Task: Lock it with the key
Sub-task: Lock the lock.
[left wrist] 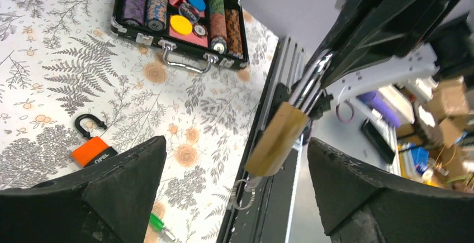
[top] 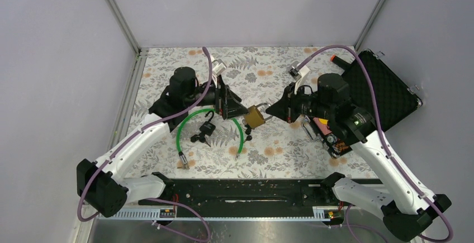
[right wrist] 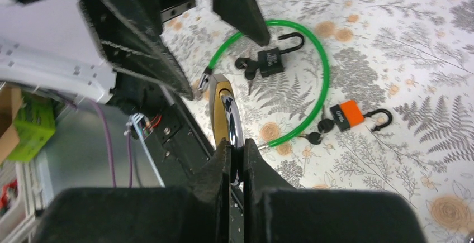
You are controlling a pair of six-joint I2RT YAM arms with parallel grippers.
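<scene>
A brass padlock (top: pixel 255 117) hangs in the air over the middle of the table. My right gripper (right wrist: pixel 237 162) is shut on its silver shackle (right wrist: pixel 230 114), and also shows in the top view (top: pixel 281 110). A key on a metal ring (left wrist: pixel 241 190) sticks out of the padlock's bottom end. My left gripper (left wrist: pixel 235 198) is open, its jaws wide apart, and nothing is in it. The padlock body (left wrist: pixel 278 139) hangs just ahead of it, between the two fingers and touching neither. In the top view the left gripper (top: pixel 237 109) sits right beside the padlock on its left.
A green cable (top: pixel 181 128) loops round a black padlock with keys (top: pixel 205 128) on the flowered table. An orange padlock (right wrist: pixel 346 114) with black keys lies near the cable. An open case of poker chips (left wrist: pixel 179 19) stands at the right, its lid (top: pixel 385 92) raised.
</scene>
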